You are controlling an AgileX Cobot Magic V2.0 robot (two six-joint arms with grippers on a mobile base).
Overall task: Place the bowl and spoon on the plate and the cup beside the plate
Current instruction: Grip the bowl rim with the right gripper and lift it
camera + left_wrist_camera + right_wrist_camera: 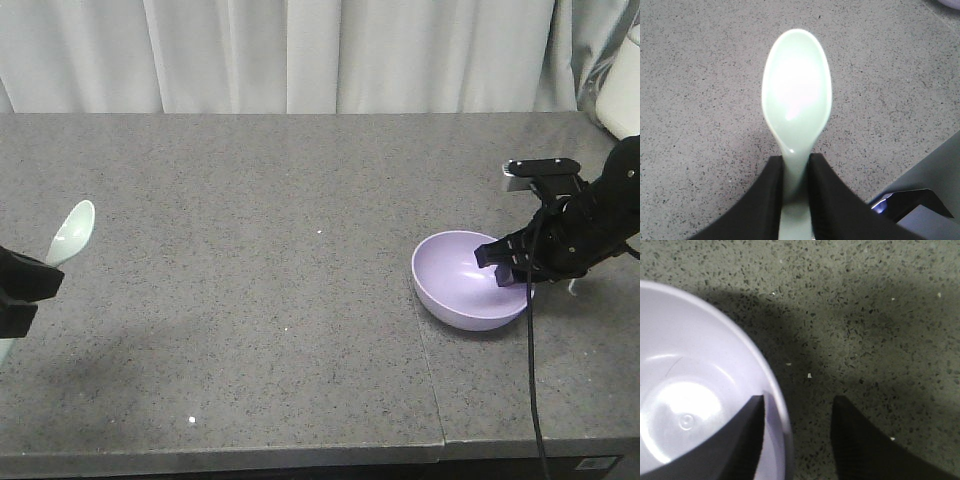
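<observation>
— How many things lie in view?

— One bowl and one spoon, on a single grey tabletop, plus two black claws.

— Where's the spoon?

— At the left edge of the front view, scoop tilted up and to the right. The left claw has it: the two dark fingers are pressed against either side of the handle, with the oval scoop sticking out above them. It is pale mint green, smooth and glossy, with a bright glare in its hollow.

— And the bowl?

— Right of centre, low in the front view. It is round, pale lavender, smooth plastic, with a small moulded circle at the bottom inside. The right claw straddles its rim at the bowl's right side, parted: one finger is inside against the wall, the other outside, with a gap between it and the rim.

— The surface?

— Speckled like stone, matt, with one seam running down just left of the bowl. A pale pleated curtain hangs along the top.
</observation>
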